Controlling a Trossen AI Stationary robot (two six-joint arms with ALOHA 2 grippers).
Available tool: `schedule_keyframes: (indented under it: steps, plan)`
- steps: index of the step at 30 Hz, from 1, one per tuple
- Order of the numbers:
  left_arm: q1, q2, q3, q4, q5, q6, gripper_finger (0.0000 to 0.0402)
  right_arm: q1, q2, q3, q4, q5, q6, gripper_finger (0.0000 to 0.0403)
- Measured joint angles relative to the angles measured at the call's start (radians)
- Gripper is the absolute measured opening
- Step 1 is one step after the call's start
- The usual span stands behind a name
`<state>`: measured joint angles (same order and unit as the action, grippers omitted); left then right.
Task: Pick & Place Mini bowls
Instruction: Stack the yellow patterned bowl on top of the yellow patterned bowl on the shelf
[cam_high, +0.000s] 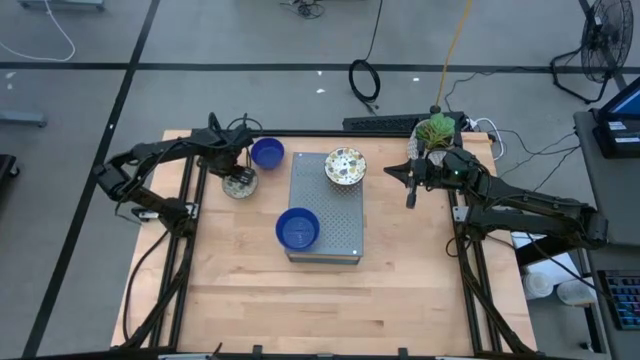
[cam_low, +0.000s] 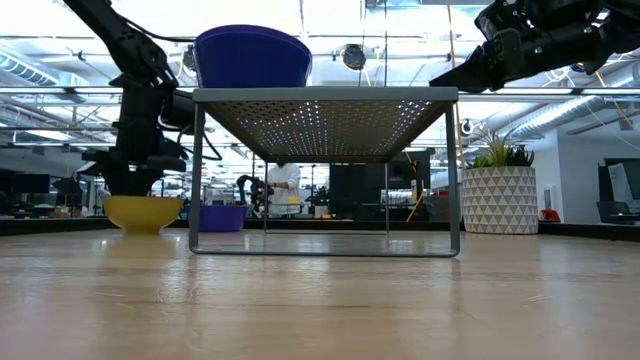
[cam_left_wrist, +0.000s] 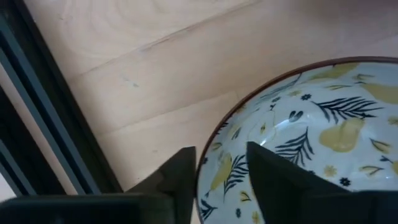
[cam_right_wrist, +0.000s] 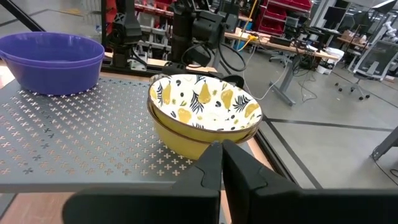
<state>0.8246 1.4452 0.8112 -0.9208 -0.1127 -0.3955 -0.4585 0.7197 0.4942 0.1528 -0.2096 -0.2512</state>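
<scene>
A wooden worktop (cam_high: 250, 300) carries a grey perforated metal stand (cam_high: 325, 235) at its middle, used here as the landmark.

On top of the stand sit mini bowls. A plain blue bowl (cam_high: 297, 228) rests near the stand's front left corner, and a stack of two patterned bowls (cam_high: 345, 166), cream inside with yellow pears and dark leaves, rests at the stand's back edge. Judging by this, the raised stand is where bowls are being gathered.

Two more bowls are on the worktop just left of the stand's back corner: a second blue bowl (cam_high: 267, 152) and, beside it farther left, a third patterned bowl (cam_high: 239, 184).

The left tool (cam_left_wrist: 217, 177) is down at that third patterned bowl. Its fingers straddle the rim, one finger outside the wall and one inside, partly narrowed with a gap left, so the rim is bracketed but not clearly pinched. Gripping by the rim suits a thin-walled bowl too wide to span whole.

The right tool (cam_high: 410, 197) hangs in the air just right of the stand, its fingers pressed together and empty, pointing toward the patterned bowls on top. It appears to be waiting out of the way. A potted plant (cam_high: 436, 132) stands behind it.
</scene>
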Motion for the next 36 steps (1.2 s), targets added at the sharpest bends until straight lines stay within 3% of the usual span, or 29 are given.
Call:
schedule_keyframes:
  steps: [5, 9, 16, 20, 25, 30, 36]
  plan:
    - [0.0, 0.0, 0.0, 0.0, 0.007, 0.021, 0.0072, 0.0, 0.0, 0.0, 0.0, 0.0, 0.0, 0.0]
    - [0.0, -0.006, 0.005, 0.003, 0.03, 0.028, 0.0036, 0.0, 0.0, 0.0, 0.0, 0.0, 0.0, 0.0]
    - [-0.007, -0.042, 0.012, 0.007, 0.019, 0.062, 0.0031, 0.0, 0.0, 0.0, 0.0, 0.0, 0.0, 0.0]
    - [-0.028, -0.12, 0.042, 0.008, -0.033, 0.058, 0.0009, 0.0, 0.0, 0.0, 0.0, 0.001, 0.0, 0.0]
    - [-0.064, -0.235, 0.085, 0.003, -0.053, 0.047, 0.0011, 0.0, 0.0, 0.0, 0.0, 0.001, 0.0, 0.0]
    - [-0.115, -0.338, 0.136, 0.004, -0.133, 0.047, 0.0008, 0.0, 0.001, 0.0, 0.007, 0.001, 0.002, 0.0]
    - [-0.212, -0.42, 0.195, 0.071, -0.246, 0.074, 0.0008, 0.013, 0.025, 0.0, 0.134, -0.003, 0.058, 0.0]
